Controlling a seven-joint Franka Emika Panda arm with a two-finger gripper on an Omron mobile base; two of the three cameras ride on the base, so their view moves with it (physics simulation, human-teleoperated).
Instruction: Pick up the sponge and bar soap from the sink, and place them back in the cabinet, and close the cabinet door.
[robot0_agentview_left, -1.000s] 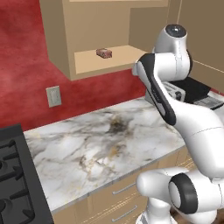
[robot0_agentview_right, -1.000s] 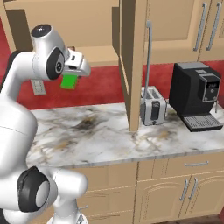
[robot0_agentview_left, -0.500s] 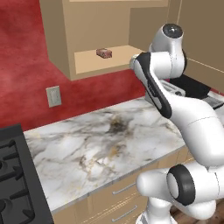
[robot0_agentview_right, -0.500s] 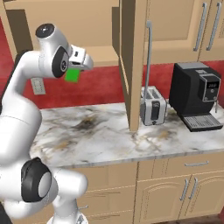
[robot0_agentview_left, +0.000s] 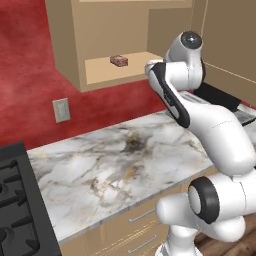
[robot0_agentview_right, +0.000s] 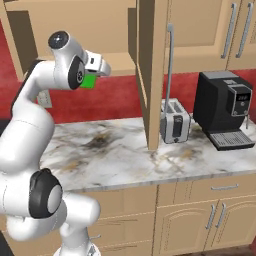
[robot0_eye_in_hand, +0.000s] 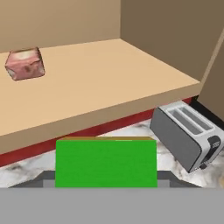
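Sponge (robot0_eye_in_hand: 106, 162) | bright green block | gripped in closed jaws | below cabinet (robot0_eye_in_hand: 131, 100) shelf edge

The cabinet (robot0_agentview_left: 70, 45) has a plain flat shelf (robot0_eye_in_hand: 100, 83) of light tan wood, and the bar soap (robot0_eye_in_hand: 25, 64) lies on it, well back from the front edge and toward the left end in the hand view. Below, the marbled counter (robot0_agentview_right: 120, 150) carries a steel toaster (robot0_agentview_right: 175, 127) and a black coffee machine (robot0_agentview_right: 224, 116) near its back edge. A black stove (robot0_agentview_left: 17, 200) adjoins the counter's left end.
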